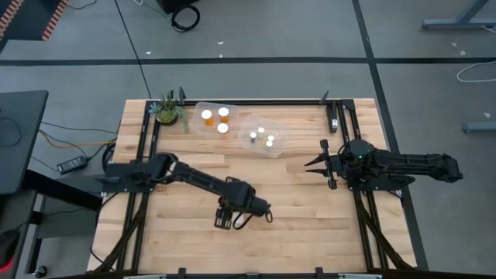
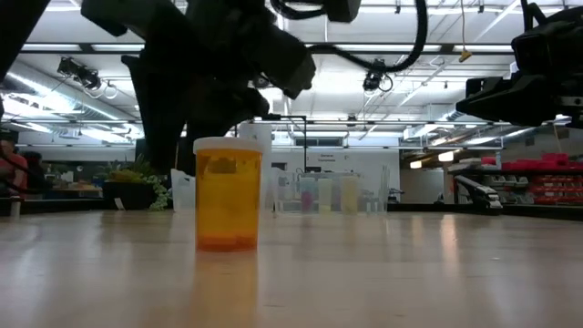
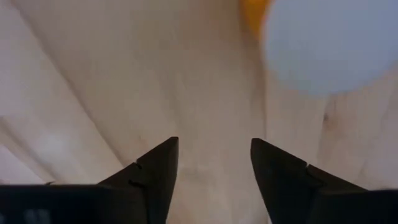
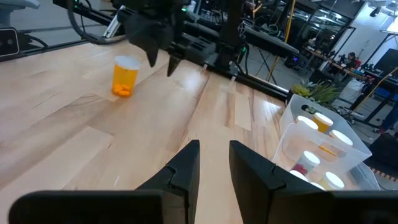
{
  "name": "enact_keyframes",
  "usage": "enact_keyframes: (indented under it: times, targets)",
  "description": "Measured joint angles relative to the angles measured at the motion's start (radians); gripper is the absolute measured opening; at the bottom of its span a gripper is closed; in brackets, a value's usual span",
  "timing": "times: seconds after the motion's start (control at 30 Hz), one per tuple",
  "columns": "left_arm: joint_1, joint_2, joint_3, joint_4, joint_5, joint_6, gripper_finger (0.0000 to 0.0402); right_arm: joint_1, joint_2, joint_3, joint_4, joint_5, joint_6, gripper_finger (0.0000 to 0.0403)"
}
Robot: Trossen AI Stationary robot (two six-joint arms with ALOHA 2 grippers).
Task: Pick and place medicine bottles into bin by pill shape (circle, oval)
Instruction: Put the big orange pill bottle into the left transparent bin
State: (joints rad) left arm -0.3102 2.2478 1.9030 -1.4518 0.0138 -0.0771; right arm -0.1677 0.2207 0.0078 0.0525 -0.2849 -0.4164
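Note:
One orange pill bottle with a white cap (image 2: 228, 193) stands upright on its base on the wooden table; it also shows in the right wrist view (image 4: 125, 76). In the left wrist view its white cap (image 3: 329, 43) lies just ahead of and beside my fingers. My left gripper (image 3: 214, 142) is open and empty. It points down, above the table near its front middle (image 1: 225, 220), next to the bottle and apart from it. My right gripper (image 1: 310, 166) is open and empty and waits level at the table's right.
Two clear bins stand at the far middle: one (image 1: 203, 107) holds three bigger bottles, the other (image 1: 273, 152) four small ones. A potted plant (image 1: 167, 110) stands at the far left. Black rails run along the table's left and right sides.

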Motion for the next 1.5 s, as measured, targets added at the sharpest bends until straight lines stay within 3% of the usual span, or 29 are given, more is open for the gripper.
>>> enact_keyframes:
  times: [0.47, 0.63, 1.13, 1.5]
  targets:
    - [-0.074, 0.0, 0.0, 0.116, -0.081, -0.048, 0.0335, 0.0, 0.0, 0.0, 0.0, 0.0, 0.0, 0.0093]
    - [-0.092, 0.0, 0.0, 0.164, -0.11, -0.043, 0.0355, 0.0, 0.0, 0.0, 0.0, 0.0, 0.0, 0.0093]
    - [-0.121, 0.0, 0.001, 0.28, -0.137, -0.031, 0.0352, 0.0, 0.0, 0.0, 0.0, 0.0, 0.0, 0.0093]
    - [-0.12, 0.0, 0.001, 0.28, -0.137, -0.034, 0.0281, 0.0, 0.0, 0.0, 0.0, 0.0, 0.0, 0.0093]
